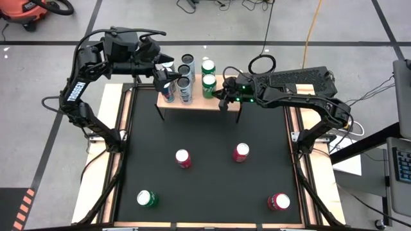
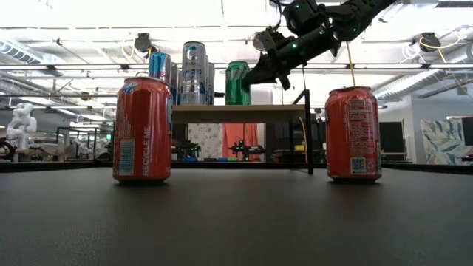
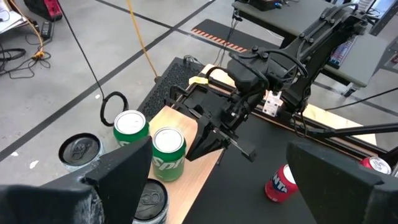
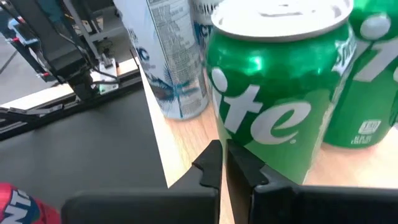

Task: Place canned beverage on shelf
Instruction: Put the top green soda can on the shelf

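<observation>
Nearest the front edge of the black tabletop: a green can front-left and a red can front-right, both upright. Mid-table, two more upright red soda cans, one left, one right, well apart from both grippers. Far end: the small light-wood shelf on thin black legs already carries a cluster of upright cans, tall silver-blue ones and two green Sprite cans. The right gripper sits at the shelf's right part, fingers pinched shut on nothing, tips just beside the nearer green Sprite can. The left gripper hovers over the shelf's left cans, jaws spread wide, holding nothing I can see.

Key relation: the remaining cans lie toward the front, away from both grippers, long axes vertical. The right mid-table red can looks closest to the right gripper, so that arm likely reaches back and down for it.
</observation>
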Controlling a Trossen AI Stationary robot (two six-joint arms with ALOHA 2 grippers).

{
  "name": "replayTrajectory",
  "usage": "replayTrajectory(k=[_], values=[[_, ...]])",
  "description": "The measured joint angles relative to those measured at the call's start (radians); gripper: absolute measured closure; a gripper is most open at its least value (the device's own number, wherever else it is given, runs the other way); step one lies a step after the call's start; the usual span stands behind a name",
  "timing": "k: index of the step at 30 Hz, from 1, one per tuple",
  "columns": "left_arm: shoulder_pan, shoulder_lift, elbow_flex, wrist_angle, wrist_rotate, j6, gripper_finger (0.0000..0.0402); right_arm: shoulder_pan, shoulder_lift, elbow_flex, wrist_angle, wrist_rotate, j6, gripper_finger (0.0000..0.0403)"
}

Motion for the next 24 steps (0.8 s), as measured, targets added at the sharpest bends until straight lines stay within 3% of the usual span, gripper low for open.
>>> replayTrajectory(k=[24], values=[[0.0, 0.0, 0.0, -0.001, 0.0, -0.006, 0.0031, -0.004, 0.043, 0.0, 0.045, 0.005, -0.004, 0.0403]])
